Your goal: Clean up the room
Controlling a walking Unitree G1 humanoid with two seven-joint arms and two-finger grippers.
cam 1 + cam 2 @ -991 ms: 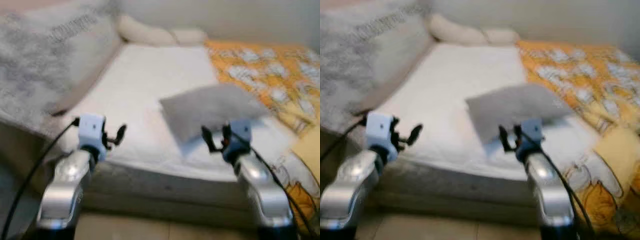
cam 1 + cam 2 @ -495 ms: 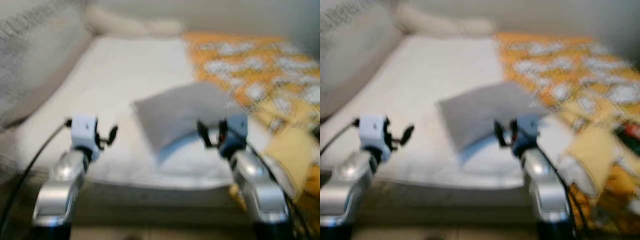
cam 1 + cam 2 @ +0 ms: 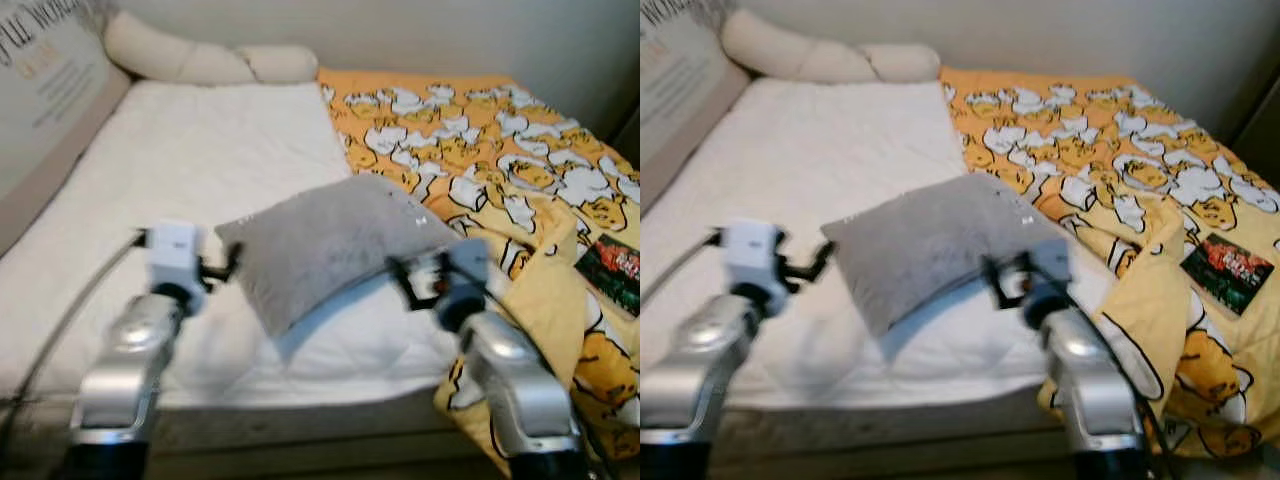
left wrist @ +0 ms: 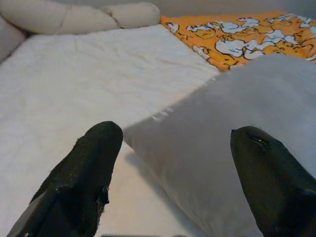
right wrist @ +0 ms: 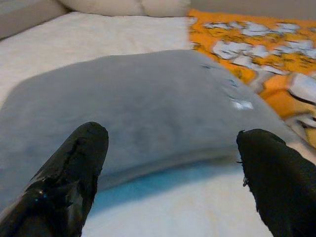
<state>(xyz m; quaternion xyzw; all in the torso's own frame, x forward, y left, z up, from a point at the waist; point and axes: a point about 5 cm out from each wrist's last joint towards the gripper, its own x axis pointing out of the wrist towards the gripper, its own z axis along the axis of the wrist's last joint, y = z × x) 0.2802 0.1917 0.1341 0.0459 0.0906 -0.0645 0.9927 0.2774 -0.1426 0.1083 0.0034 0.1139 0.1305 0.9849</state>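
A grey pillow (image 3: 330, 245) is seen lying on the white bed (image 3: 200, 170), beside an orange quilt (image 3: 480, 150). Both hands are held wide open and empty, the left hand (image 4: 173, 148) at the pillow's corner, the right hand (image 5: 173, 148) before its long side. Lettering on a cushion (image 3: 45, 70) is cut off and unreadable. A dark packet (image 3: 1225, 260) on the quilt is too blurred to be read.

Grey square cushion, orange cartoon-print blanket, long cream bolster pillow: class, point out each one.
Grey square cushion (image 3: 330, 245), left eye view, centre of its top face.
Orange cartoon-print blanket (image 3: 470, 140), left eye view, upper spread.
Long cream bolster pillow (image 3: 790, 55), right eye view, middle.
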